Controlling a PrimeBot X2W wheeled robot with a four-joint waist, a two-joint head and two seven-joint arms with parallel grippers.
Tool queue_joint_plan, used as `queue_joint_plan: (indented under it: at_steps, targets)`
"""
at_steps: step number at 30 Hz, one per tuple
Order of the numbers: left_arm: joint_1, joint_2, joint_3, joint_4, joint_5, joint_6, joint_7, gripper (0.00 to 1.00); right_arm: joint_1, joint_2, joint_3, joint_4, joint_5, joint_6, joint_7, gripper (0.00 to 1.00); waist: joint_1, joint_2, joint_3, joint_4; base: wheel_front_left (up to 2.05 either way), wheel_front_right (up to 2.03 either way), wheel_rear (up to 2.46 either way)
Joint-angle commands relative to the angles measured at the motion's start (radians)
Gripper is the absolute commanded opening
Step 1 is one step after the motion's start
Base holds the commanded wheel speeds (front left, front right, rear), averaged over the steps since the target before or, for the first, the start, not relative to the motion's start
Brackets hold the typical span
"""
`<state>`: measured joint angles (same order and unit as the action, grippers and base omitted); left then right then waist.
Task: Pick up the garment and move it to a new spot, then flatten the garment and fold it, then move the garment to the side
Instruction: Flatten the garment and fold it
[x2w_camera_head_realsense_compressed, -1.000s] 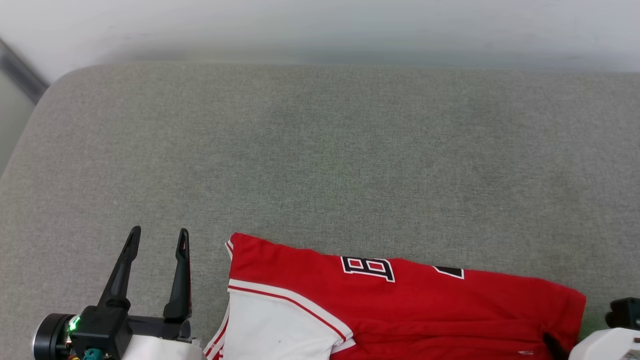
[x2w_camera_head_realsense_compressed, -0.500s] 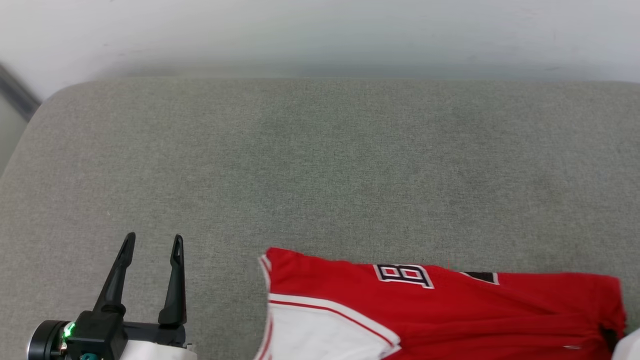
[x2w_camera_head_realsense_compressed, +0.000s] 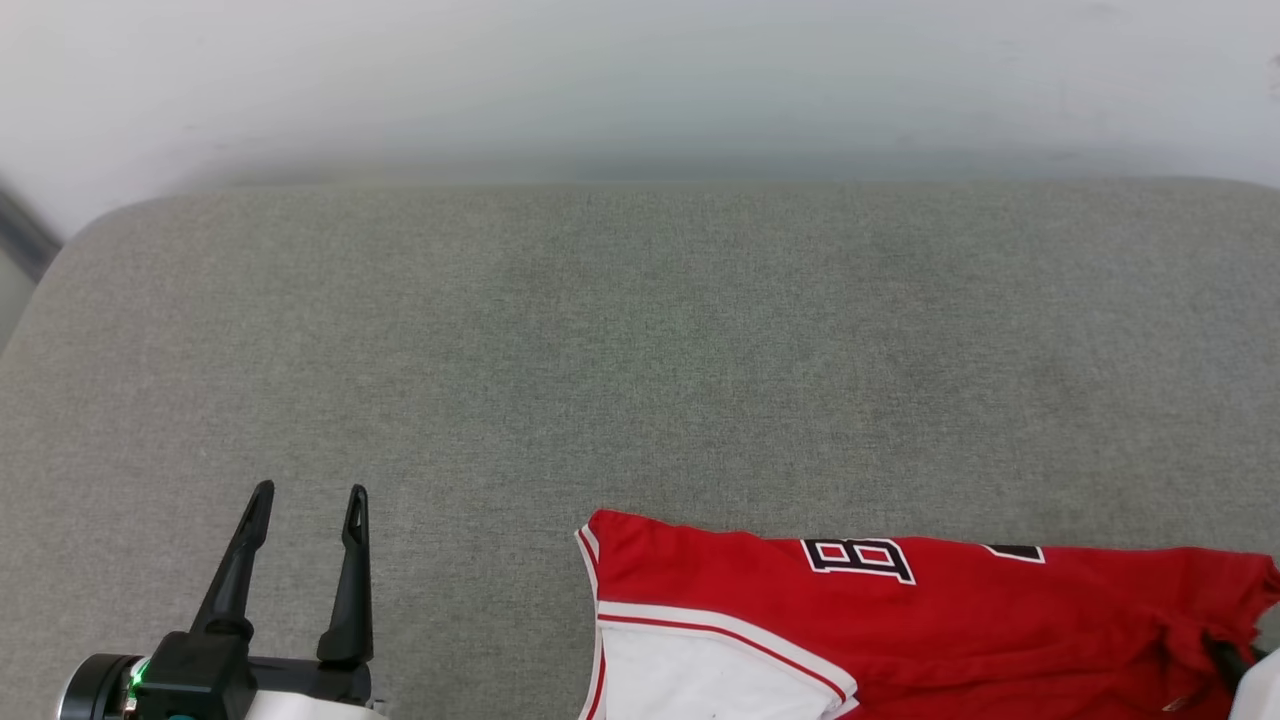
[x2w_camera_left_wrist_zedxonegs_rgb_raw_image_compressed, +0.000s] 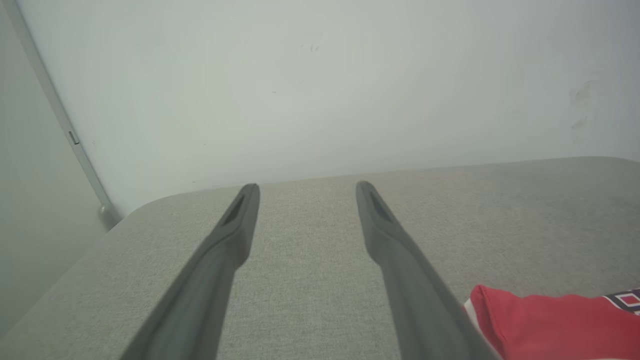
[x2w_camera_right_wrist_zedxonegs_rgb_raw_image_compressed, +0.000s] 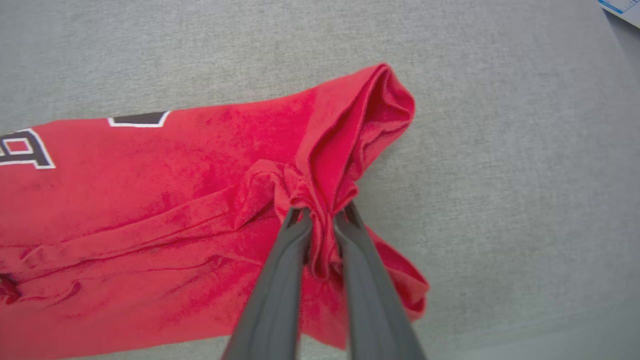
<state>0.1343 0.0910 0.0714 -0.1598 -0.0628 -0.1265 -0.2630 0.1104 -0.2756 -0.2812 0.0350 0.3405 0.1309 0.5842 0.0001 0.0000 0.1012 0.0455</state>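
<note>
Abutting pale wall (x2w_camera_head_realsense_compressed: 640, 80), grey fabric surface (x2w_camera_head_realsense_compressed: 640, 350) under garment (x2w_camera_head_realsense_compressed: 1000, 630).

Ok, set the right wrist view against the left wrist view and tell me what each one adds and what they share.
Right wrist view adds: the right gripper shut on a bunched fold of the garment near its edge, with creases running from the pinch. Left wrist view adds: the left gripper open, holding nothing, above the grey cushion, with a white wall behind. Shared: the red garment with its black-outlined lettering, lying on the grey cushion.
</note>
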Motion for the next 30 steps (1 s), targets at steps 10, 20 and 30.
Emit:
queue_joint_plan:
  at_steps: [10,20,30]
  targets:
    - [0.027,0.003,-0.009,0.017,-0.001,-0.003,-0.002,1.00,0.089,0.051,0.150,-0.259,0.072,0.000,0.170,0.00,-0.0001,0.0000,-0.043,0.020,0.00,0.00,0.00]
    - [0.046,0.005,-0.013,0.022,-0.006,-0.004,-0.002,1.00,0.082,0.205,0.257,-0.296,0.158,0.000,0.206,0.00,-0.0001,0.0000,-0.073,0.068,0.00,0.00,0.00]
    - [0.061,0.015,-0.003,0.015,-0.006,-0.004,-0.002,1.00,0.021,0.226,0.463,-0.129,0.336,0.000,0.027,0.00,-0.0001,0.0000,-0.090,0.109,0.00,0.00,0.00]
